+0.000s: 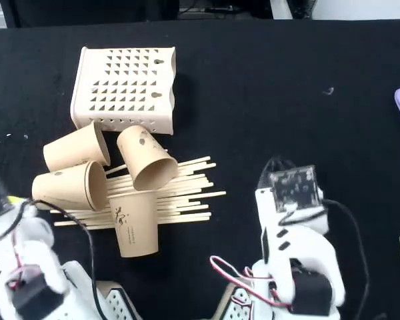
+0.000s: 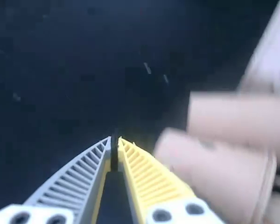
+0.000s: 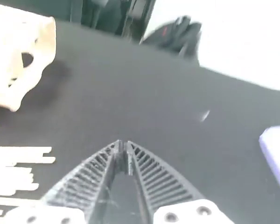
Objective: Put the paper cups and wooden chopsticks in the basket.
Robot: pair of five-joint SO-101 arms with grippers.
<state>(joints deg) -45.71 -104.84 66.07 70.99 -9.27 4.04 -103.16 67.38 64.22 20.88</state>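
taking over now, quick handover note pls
Left end effector: shut, empty, beside the paper cups.
Right end effector: shut, empty, over bare table.
Four cups lie on their sides on or against the wooden chopsticks pile; the basket appears tipped over just beyond.
Done: nothing visibly in the basket.
Left: all cups and chopsticks.

Paper cups (image 1: 147, 158): four, on their sides, just right of the left claw (image 2: 115, 141), resting over the chopsticks (image 1: 187, 190).
Chopsticks: on the bench (image 1: 287, 80), left of the right claw (image 3: 122, 145), apart from it.
Basket (image 1: 125, 89): beyond the cups, farther from both claws.
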